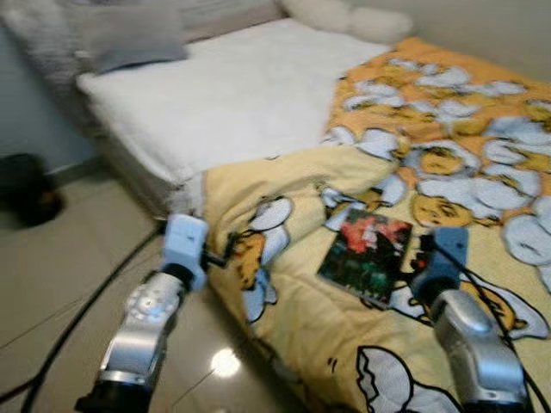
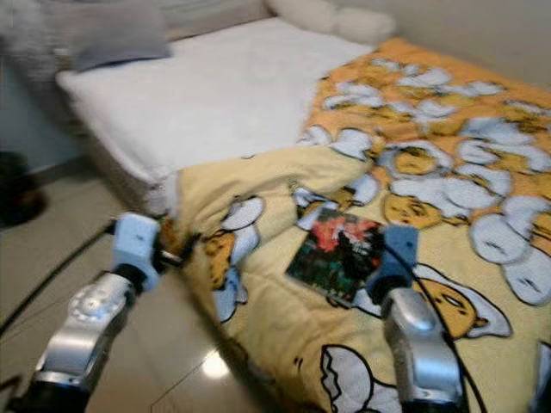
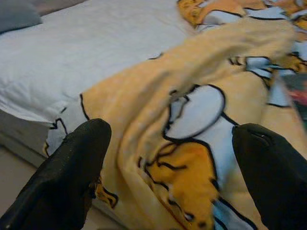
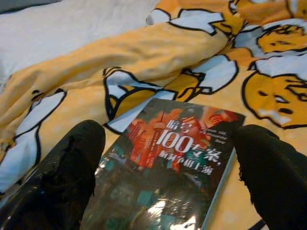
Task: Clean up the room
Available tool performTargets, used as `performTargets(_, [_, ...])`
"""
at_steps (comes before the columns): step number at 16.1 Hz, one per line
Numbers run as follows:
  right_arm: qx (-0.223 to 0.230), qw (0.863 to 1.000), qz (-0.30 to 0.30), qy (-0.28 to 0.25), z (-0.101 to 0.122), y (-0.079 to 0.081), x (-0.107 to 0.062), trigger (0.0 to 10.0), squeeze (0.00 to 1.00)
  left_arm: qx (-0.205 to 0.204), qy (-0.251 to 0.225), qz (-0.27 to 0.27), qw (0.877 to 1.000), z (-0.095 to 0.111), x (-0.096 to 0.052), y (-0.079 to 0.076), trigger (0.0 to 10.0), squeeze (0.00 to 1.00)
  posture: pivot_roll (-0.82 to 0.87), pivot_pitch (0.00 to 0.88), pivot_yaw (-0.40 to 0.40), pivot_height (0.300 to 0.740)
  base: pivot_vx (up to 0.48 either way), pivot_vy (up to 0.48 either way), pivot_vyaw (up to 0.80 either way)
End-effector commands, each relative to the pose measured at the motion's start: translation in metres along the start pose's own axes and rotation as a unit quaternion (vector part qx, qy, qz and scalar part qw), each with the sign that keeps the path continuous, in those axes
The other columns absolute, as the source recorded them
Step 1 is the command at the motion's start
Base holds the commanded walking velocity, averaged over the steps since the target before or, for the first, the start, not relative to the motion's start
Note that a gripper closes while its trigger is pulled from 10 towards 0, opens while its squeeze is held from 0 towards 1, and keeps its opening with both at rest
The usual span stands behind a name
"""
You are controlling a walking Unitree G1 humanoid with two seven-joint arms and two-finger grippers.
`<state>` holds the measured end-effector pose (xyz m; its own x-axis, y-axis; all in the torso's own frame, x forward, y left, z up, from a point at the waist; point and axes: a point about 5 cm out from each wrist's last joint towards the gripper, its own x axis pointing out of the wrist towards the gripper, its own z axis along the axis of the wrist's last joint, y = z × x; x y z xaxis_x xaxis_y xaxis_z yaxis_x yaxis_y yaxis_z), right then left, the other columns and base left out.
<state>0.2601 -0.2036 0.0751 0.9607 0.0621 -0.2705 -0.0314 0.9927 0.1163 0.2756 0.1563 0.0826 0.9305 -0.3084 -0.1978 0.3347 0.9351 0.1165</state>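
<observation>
A dark book with a red and green cover lies flat on the yellow cartoon-print blanket that hangs over the bed's near corner. My right gripper is open just short of the book, one finger on each side of its near end. My left gripper is open too, its fingers straddling the blanket's folded corner at the bed's edge. In the head view the left wrist is by that corner, and the right wrist sits right of the book.
The white mattress stretches back-left, with a grey pillow and white pillows at the far end. Black cables trail over the glossy tile floor. A dark object stands on the floor at far left.
</observation>
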Motion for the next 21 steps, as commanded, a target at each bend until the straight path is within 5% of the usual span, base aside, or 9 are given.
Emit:
performTargets(1, [0.018, 1.000, 0.022, 0.002, 0.004, 0.004, 0.004, 10.0, 0.00, 0.015, -0.002, -0.016, 1.000, 0.002, -0.002, 0.001, 10.0, 0.80, -0.06, 0.000, 0.008, 0.740, 0.000, 0.000, 0.00])
performTargets(4, [0.067, 0.996, 0.041, 0.041, 0.002, 0.004, 0.014, 10.0, 0.00, 0.051, 0.006, -0.122, 0.991, 0.002, -0.002, -0.010, 10.0, 0.80, -0.05, 0.000, 0.005, 0.740, 0.000, 0.000, 0.00])
performTargets(6, [0.079, 0.991, -0.026, 0.101, -0.011, -0.011, 0.026, 10.0, 0.00, 0.067, 0.025, -0.212, 0.975, -0.002, -0.007, -0.018, 10.0, 0.79, -0.05, 0.000, 0.004, 0.740, 0.000, 0.000, 0.00])
performTargets(9, [0.120, 0.982, -0.085, 0.118, -0.016, -0.029, 0.034, 10.0, 0.00, 0.058, 0.037, -0.296, 0.953, -0.003, -0.016, -0.027, 10.0, 0.80, -0.05, 0.000, 0.007, 0.740, 0.000, 0.000, 0.00])
performTargets(12, [0.114, 0.980, -0.103, 0.124, -0.015, -0.038, 0.037, 10.0, 0.00, 0.048, 0.051, -0.343, 0.937, -0.004, -0.020, -0.028, 10.0, 0.79, -0.05, 0.000, 0.012, 0.740, 0.000, 0.000, 0.00])
performTargets(17, [0.100, 0.977, -0.121, 0.143, -0.025, -0.050, 0.028, 10.0, 0.00, 0.047, 0.056, -0.349, 0.934, -0.004, -0.020, -0.026, 10.0, 0.79, -0.06, 0.000, 0.020, 0.740, 0.000, 0.000, 0.00])
performTargets(21, [0.160, 0.967, -0.079, 0.181, -0.040, -0.043, 0.024, 10.0, 0.00, 0.047, 0.059, -0.354, 0.932, -0.004, -0.019, -0.025, 10.0, 0.80, -0.06, 0.000, 0.026, 0.740, 0.000, 0.000, 0.00])
